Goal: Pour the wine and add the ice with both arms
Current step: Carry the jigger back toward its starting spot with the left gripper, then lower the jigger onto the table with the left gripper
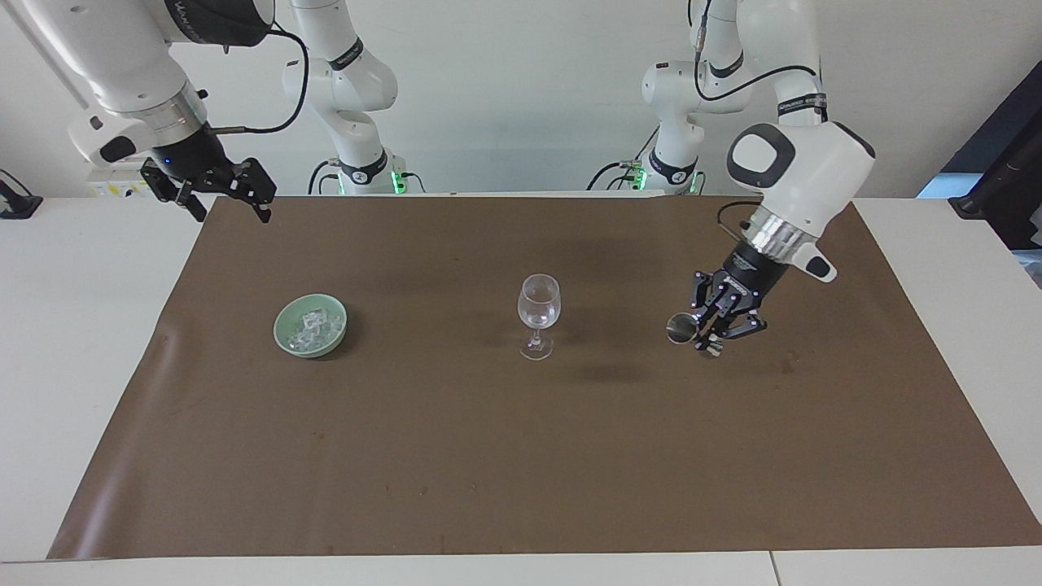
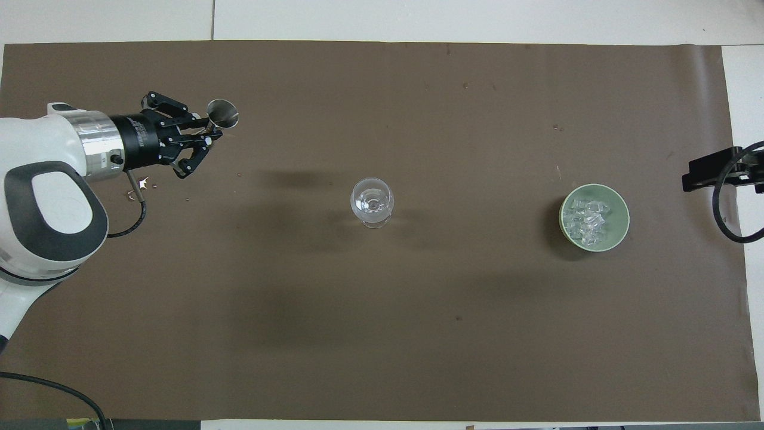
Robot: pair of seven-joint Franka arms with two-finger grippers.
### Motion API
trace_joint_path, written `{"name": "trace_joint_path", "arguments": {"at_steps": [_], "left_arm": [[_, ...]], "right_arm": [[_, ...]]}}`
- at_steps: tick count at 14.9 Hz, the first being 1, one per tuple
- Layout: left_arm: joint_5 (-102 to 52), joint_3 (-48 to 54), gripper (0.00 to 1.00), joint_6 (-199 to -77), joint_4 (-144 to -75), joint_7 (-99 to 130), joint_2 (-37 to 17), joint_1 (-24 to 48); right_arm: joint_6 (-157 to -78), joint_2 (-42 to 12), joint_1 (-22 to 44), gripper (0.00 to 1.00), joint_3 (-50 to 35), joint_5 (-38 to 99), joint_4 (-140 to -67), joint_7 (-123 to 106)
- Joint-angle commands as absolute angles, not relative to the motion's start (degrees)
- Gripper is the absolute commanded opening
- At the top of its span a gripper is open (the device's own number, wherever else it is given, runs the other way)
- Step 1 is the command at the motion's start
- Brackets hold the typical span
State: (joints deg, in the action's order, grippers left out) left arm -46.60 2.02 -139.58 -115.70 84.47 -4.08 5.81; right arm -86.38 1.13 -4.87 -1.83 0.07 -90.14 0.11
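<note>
A clear wine glass [image 1: 539,313] stands upright mid-mat and also shows in the overhead view [image 2: 372,203]. The ice [image 1: 313,325] lies as several small clear cubes in a pale green bowl [image 1: 285,342] toward the right arm's end; the overhead view shows the ice [image 2: 588,220] and the bowl [image 2: 621,236]. My left gripper [image 1: 702,338] is shut on a silver jigger [image 1: 680,328], held tilted high over the mat toward the left arm's end, well apart from the glass. It shows in the overhead view [image 2: 209,132] with the jigger [image 2: 222,113]. My right gripper [image 1: 232,213] waits open, raised at the mat's edge.
A brown mat [image 1: 521,456] covers most of the white table [image 1: 73,342]. A few small glinting specks lie on the mat [image 2: 142,184] under the left wrist. Only the right gripper's tip [image 2: 710,170] shows at the overhead view's edge.
</note>
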Motion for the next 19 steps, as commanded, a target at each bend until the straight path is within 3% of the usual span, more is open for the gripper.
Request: {"name": "trace_joint_path", "arguments": {"at_steps": [1,8,12,19], "left_arm": [[-55.8,2.7,0.0,-136.5,-118.6,74.6,-3.5,-0.4],[-79.4,2.6,0.0,-134.6,-124.7,57.7,-4.4,-11.7],[-84.9,2.6,0.0,-134.9,-124.8,54.2,-8.9,-15.5],[-101.4,2.6,0.0,-129.9,-131.8,41.6,-10.0,-20.7]], "right_arm": [[-86.8,2.1,-5.5,1.0,-2.1,0.9,-91.4,-1.0],[-86.8,2.1,-5.5,1.0,-2.1,0.9,-91.4,-1.0],[-86.8,2.1,-5.5,1.0,-2.1,1.0,-91.4,-1.0],[-86.5,2.1,-5.9,1.0,-2.0,1.0,-91.4,-1.1]]}}
